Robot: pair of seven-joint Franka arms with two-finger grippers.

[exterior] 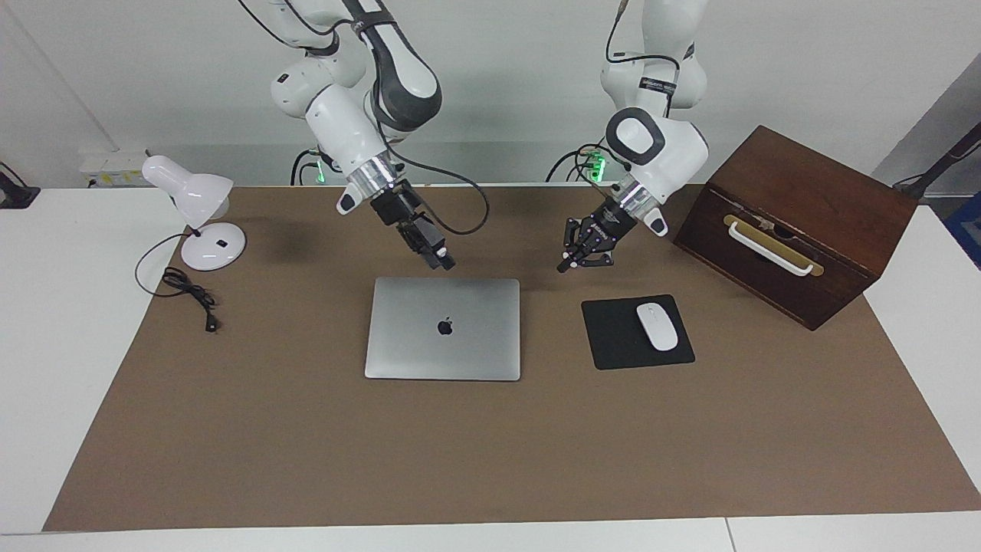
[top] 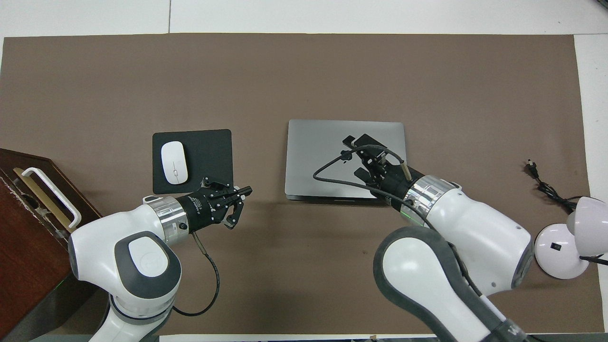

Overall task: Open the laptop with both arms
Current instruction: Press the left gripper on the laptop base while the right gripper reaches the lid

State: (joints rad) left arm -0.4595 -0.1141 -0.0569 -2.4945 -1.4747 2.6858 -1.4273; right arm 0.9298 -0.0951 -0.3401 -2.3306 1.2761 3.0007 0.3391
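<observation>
1. Near the middle of the brown table mat [exterior: 490, 460], the thin silver-grey aluminium laptop [exterior: 443, 328] is lying flat with its lid fully down, dark logo up, so by my reading the opening is not yet begun
2. Coming from its own end, the right arm's black gripper [exterior: 446, 263] is hanging in the air over the laptop's edge nearest the robots, apart from the lid; its fingers are spread wide
3. Over bare mat between the laptop and the black mouse pad [exterior: 613, 337], the left arm's black gripper [exterior: 563, 267] is hovering with its fingertips pressed together, holding nothing
4. Probably the two are placed this way so that one can steady the base while the other lifts the lid
5. Beside the laptop, toward the left arm's end, a white mouse [exterior: 657, 326] is sitting on the pad, close to the left gripper's path
6. A dark wooden box [exterior: 797, 222] with a white handle is standing past that, and a white desk lamp [exterior: 201, 218] with its loose black cord [exterior: 188, 295] is lying well apart at the right arm's end
</observation>
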